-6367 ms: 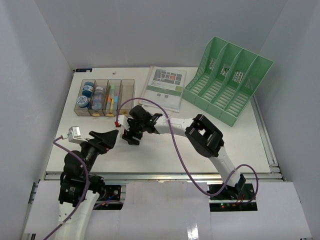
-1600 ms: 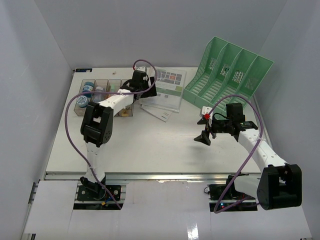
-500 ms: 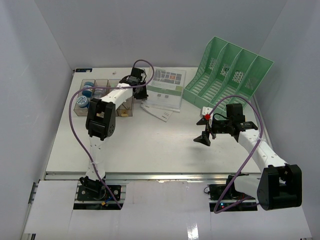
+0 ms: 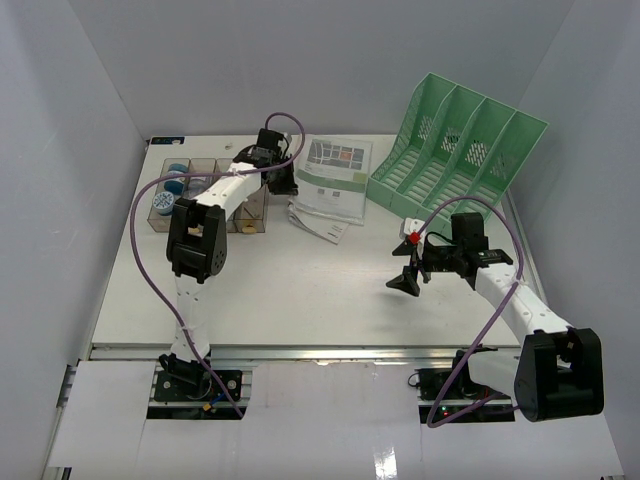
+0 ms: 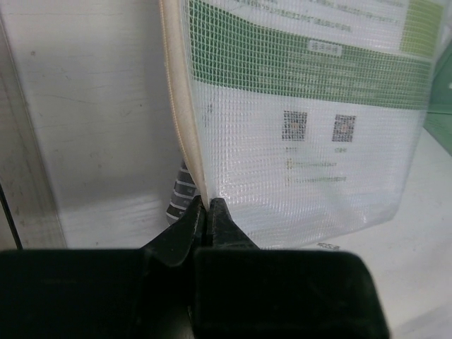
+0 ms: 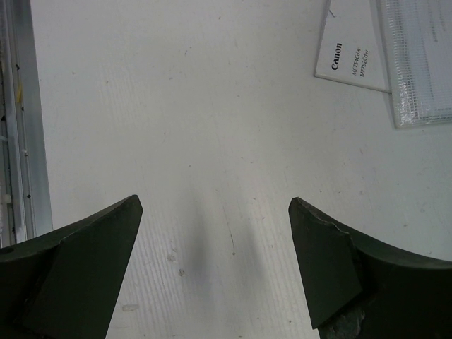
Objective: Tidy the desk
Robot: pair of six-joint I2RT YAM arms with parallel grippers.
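The white desk [image 4: 300,290] carries a clear mesh pouch [image 4: 335,175] holding a green-and-white sheet, at the back centre. My left gripper [image 4: 282,180] reaches to the pouch's left edge. In the left wrist view the gripper [image 5: 206,208] is shut on the pouch's cream edge strip [image 5: 185,127], with the mesh pouch [image 5: 311,141] stretching away to the right. My right gripper [image 4: 408,276] hangs open over bare desk at the right. Nothing lies between the fingers of this gripper [image 6: 215,212].
A white Canon booklet [image 4: 322,222] pokes out from under the pouch and shows again [image 6: 353,60] ahead of the right gripper. A green four-slot file rack [image 4: 455,160] stands back right. A clear compartment tray [image 4: 205,195] with bottles sits back left. A metal rail [image 4: 320,350] runs along the front.
My left gripper has closed on the pouch's left edge, where it stood open a second ago. The right arm has moved well over to the right and stays open.
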